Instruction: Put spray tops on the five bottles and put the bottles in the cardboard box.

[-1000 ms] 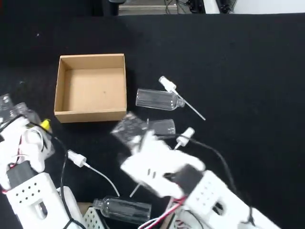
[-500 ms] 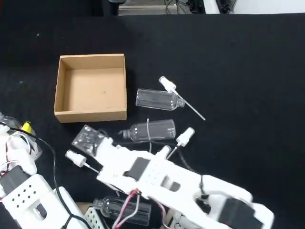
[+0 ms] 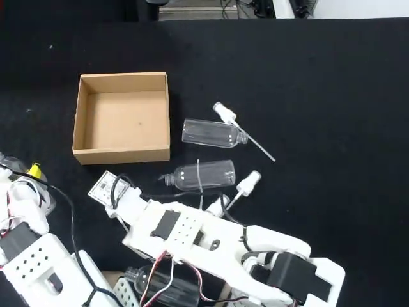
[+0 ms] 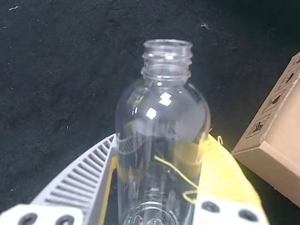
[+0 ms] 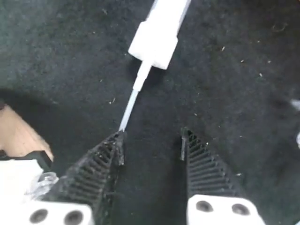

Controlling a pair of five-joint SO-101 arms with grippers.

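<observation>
In the left wrist view a clear capless bottle (image 4: 161, 122) stands between the fingers of my left gripper (image 4: 162, 138), which is shut on it, with the cardboard box (image 4: 276, 140) close beside. My right gripper (image 5: 152, 136) is open just above the cloth; a white spray top (image 5: 158, 30) lies ahead of it, its thin tube reaching one fingertip (image 5: 117, 140). In the high view the open box (image 3: 121, 153) sits at the left. Two bottles (image 3: 213, 133) (image 3: 201, 174) lie to its right, with spray tops (image 3: 223, 114) (image 3: 248, 182) near them.
My right arm (image 3: 192, 233) stretches across the table's front toward the left, over a third lying bottle (image 3: 153, 281). The left arm (image 3: 29, 256) is at the front left corner. Black cloth (image 3: 319, 96) covers the table, bare at the back and right.
My right arm has swung left across the front of the table and now covers the spray top that lay front left. The left arm shifted slightly, then kept still.
</observation>
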